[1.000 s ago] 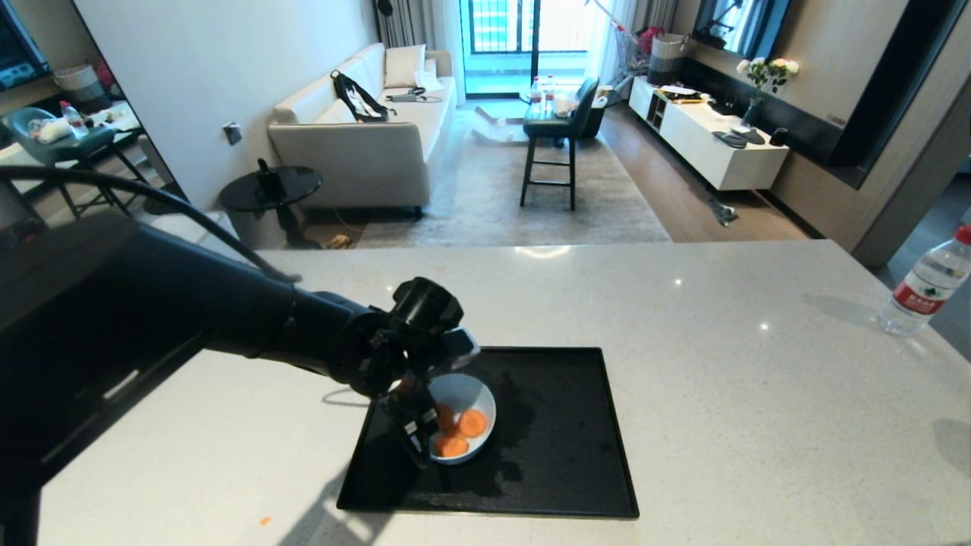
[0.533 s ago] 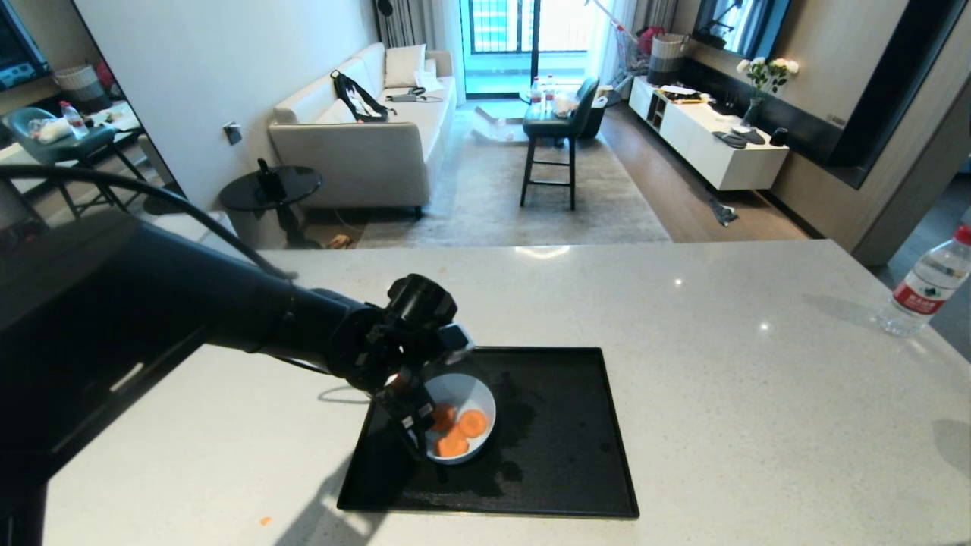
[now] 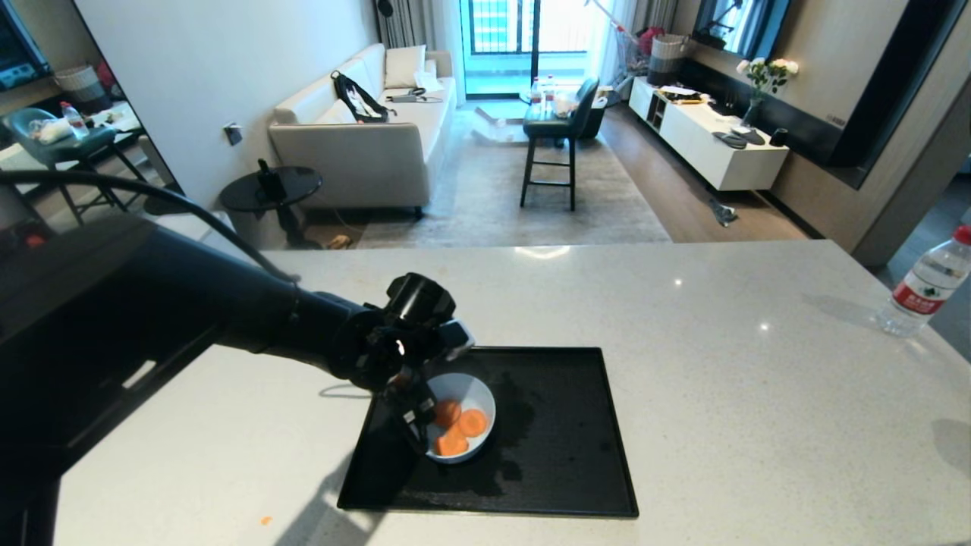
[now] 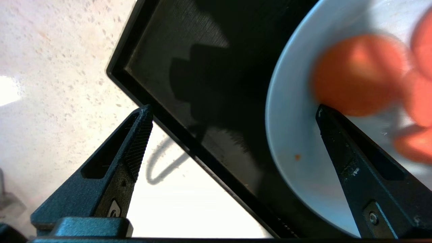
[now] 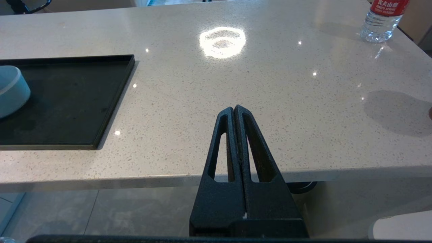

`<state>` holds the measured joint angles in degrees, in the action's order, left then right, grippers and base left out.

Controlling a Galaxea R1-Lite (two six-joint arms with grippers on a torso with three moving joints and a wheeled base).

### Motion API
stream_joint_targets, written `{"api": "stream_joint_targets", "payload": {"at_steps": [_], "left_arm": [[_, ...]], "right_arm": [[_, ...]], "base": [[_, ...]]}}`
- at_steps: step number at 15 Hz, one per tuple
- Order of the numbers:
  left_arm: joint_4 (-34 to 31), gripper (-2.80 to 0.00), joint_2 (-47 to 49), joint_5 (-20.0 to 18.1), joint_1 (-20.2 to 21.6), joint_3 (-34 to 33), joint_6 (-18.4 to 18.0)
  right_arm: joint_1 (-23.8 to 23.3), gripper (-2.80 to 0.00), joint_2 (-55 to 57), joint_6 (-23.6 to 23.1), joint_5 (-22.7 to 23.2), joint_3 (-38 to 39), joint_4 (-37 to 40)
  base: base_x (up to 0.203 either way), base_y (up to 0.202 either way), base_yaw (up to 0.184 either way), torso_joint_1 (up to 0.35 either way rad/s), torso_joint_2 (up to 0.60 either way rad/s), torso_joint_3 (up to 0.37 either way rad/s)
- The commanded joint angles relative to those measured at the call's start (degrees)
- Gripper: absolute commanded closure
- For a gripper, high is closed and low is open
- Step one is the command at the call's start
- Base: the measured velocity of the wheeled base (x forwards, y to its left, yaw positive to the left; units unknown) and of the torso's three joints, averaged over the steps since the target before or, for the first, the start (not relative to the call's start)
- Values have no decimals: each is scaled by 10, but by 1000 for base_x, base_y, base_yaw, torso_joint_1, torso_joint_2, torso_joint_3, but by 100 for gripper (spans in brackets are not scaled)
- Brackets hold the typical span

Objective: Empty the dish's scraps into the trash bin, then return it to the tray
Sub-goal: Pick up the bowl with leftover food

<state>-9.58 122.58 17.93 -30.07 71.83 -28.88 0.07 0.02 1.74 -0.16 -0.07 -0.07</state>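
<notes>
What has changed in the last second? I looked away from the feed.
The left gripper has crept slightly toward the tray's left side over the dish's near rim, jaws open, gripping nothing. Dish, scraps, tray and water bottle have not moved; the right gripper stays shut.

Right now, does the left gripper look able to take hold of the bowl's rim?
Probably yes. The left gripper is open at the dish, one finger inside above the rim, the other outside over the tray edge; nothing blocks it.
</notes>
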Motion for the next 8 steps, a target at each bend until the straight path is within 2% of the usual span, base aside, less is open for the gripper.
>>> {"api": "stream_joint_targets", "payload": {"at_steps": [1, 8], "left_arm": [[-1, -280, 1, 2, 4, -2, -2], [-21, -280, -26, 5, 1, -16, -1]], "right_arm": [[0, 0, 0, 0, 0, 0, 0], [0, 0, 0, 0, 0, 0, 0]], "base": [[0, 0, 0, 0, 0, 0], [0, 0, 0, 0, 0, 0]]}}
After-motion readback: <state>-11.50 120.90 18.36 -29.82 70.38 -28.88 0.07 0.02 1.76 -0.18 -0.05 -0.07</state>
